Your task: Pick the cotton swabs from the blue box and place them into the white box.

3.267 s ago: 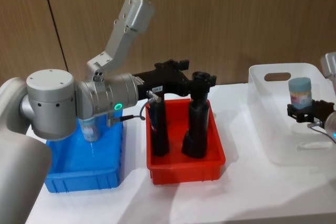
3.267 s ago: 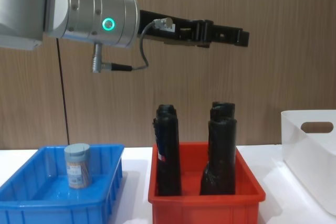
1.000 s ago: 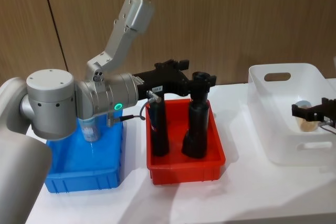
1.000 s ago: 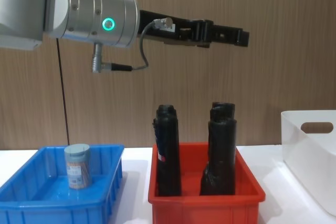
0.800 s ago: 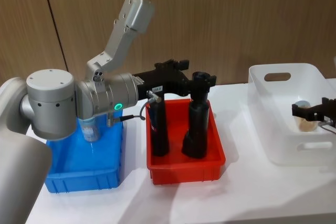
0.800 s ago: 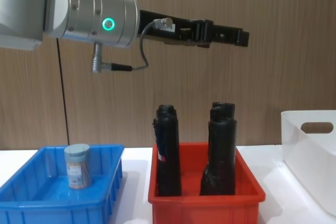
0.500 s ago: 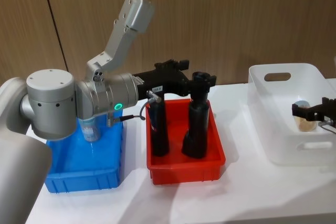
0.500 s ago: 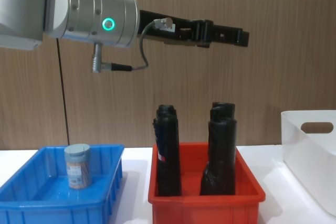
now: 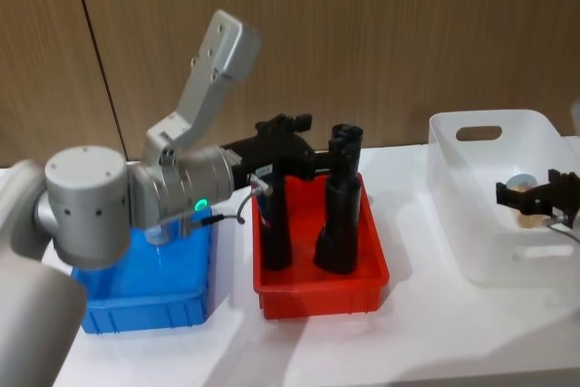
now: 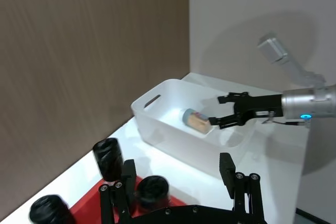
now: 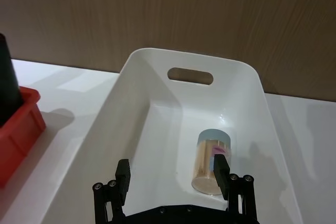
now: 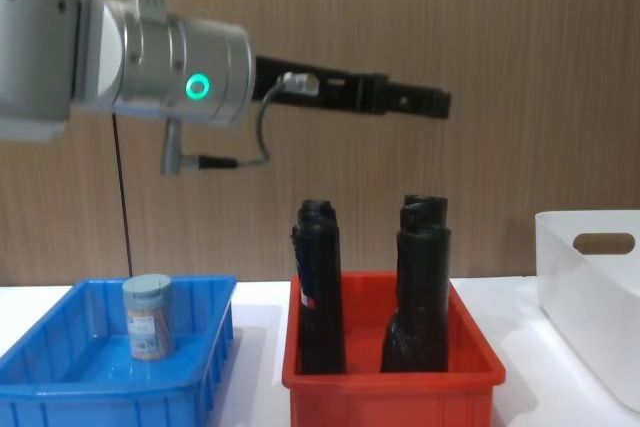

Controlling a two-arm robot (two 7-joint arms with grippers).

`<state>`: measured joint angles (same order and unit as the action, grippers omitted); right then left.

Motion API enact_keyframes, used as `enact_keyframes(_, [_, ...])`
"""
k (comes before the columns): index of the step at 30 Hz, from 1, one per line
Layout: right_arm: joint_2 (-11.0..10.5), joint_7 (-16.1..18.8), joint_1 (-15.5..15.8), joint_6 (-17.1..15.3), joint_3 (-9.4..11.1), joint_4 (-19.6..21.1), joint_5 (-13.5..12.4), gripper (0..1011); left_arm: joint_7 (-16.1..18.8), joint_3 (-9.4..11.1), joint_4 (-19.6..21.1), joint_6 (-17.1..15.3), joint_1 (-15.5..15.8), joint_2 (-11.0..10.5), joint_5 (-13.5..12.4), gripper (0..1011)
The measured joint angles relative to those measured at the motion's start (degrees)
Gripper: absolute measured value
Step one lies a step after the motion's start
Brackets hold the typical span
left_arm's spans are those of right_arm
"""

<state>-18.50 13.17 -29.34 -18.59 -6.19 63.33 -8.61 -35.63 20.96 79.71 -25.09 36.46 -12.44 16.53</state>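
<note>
– Blue-lidded and clear, one cotton swabs jar lies on its side on the floor of the white box, lid toward the handle cutout. We can see tan sticks and a pink label through its wall. Do we agree?
– We do. We also count a second cotton swabs jar, upright in the blue box.
– And the right gripper?
– We find it within the white box's opening, jaws spread wide and holding nothing. The lying jar sits just beside one finger, and we cannot tell whether they touch.
– What do we make of the left gripper?
– We see it high above the red bin, over the black rolls standing there, which rise well past the bin's rim. Its jaws are wide apart and empty.
– How do the bins sit?
– We read them in a row on the white table: blue box on the robot's left, red bin in the middle, white box on its right, with wood panelling behind.
</note>
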Motion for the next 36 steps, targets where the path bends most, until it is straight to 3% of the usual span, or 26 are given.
enact_keyframes(36, [-0.59, -6.28, 20.29, 11.21, -4.59, 25.51, -5.33, 1001, 26.97, 3.94, 10.39, 18.68, -17.64, -7.27, -3.9, 1004])
